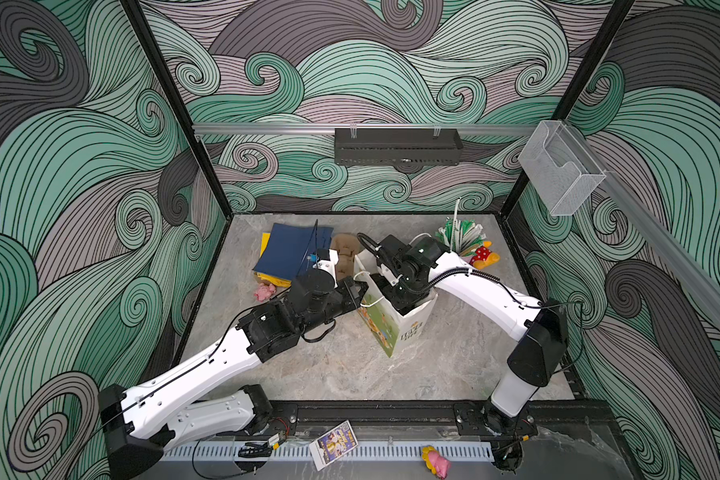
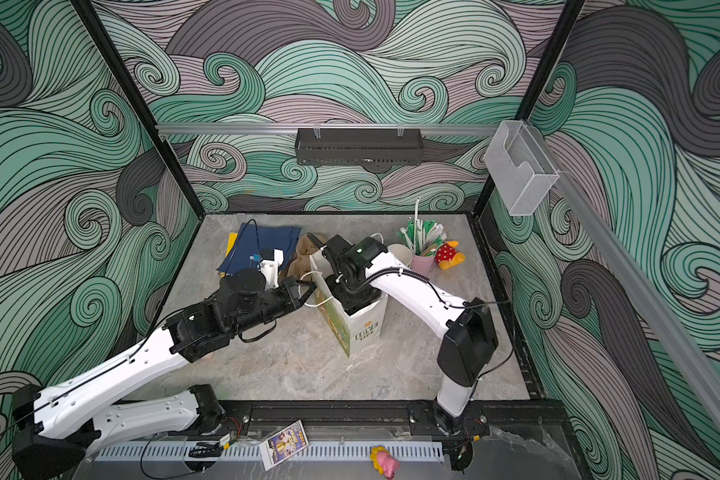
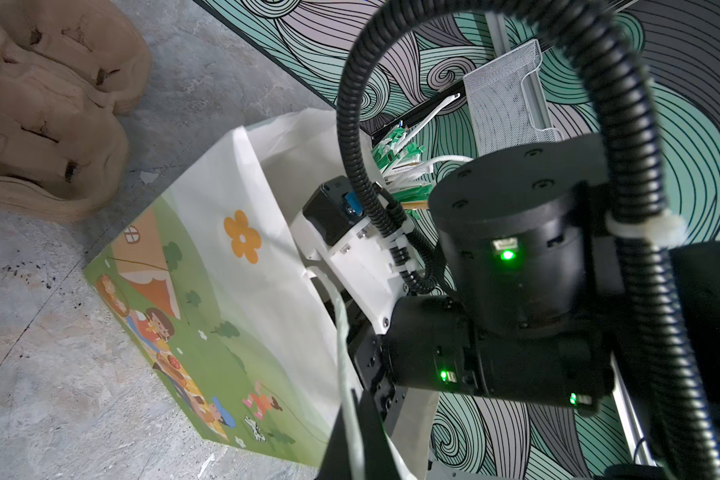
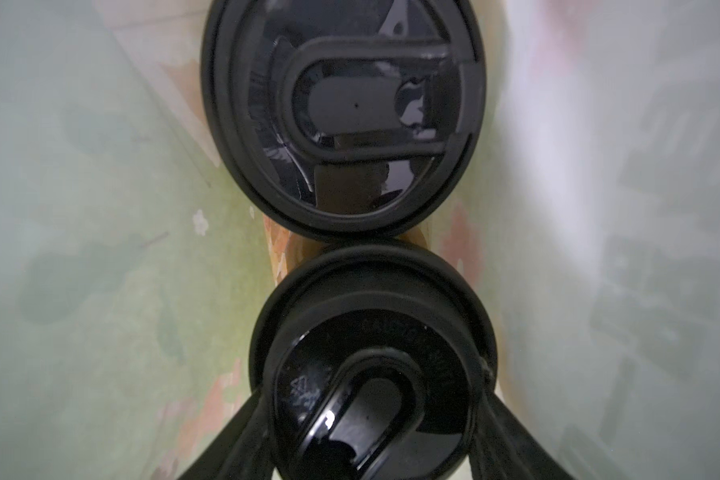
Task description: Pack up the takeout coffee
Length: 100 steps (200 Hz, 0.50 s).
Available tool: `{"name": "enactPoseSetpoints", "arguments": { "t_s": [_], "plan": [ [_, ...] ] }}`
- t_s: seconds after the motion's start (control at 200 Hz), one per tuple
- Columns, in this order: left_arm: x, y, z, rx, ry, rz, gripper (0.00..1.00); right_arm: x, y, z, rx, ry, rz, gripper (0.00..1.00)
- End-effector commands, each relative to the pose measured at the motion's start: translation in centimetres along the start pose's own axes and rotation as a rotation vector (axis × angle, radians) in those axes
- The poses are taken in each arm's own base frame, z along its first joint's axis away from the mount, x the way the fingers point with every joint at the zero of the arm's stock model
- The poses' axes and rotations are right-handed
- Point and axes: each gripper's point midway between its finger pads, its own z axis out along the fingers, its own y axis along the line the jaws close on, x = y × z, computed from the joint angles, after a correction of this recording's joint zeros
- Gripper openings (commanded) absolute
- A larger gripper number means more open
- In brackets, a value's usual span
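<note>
The picnic-printed white paper bag is standing open as the left gripper is pinching its white cord handle and the right gripper, inside, is clasping a round black plastic cup lid, a second black lid touching just ahead.

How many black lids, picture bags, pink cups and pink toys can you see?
Black sip lids: 2
Picture paper bag: 1
Pink cup of straws: 1
Pink toys: 2
Total: 6
</note>
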Motion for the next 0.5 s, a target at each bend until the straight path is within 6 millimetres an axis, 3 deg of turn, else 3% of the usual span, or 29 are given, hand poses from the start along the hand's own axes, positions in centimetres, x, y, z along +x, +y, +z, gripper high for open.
{"name": "enactPoseSetpoints", "arguments": {
  "t_s": [0.0,0.145,0.365,0.495],
  "plan": [
    [-0.6,0.1,-0.4,0.002,-0.028,-0.004,0.0,0.8,0.0,2.1,0.0,0.071,-0.012,0.65],
    [-0.6,0.1,-0.4,0.001,-0.03,-0.003,0.0,0.7,0.0,1.8,-0.002,0.058,-0.008,0.65],
    [-0.6,0.2,-0.3,-0.002,-0.03,-0.007,0.0,-0.7,0.4,-1.1,-0.032,-0.049,0.01,0.65],
    [-0.6,0.2,-0.3,-0.001,-0.03,-0.007,0.0,-1.2,0.5,-1.7,-0.043,-0.087,0.016,0.64]
  ]
}}
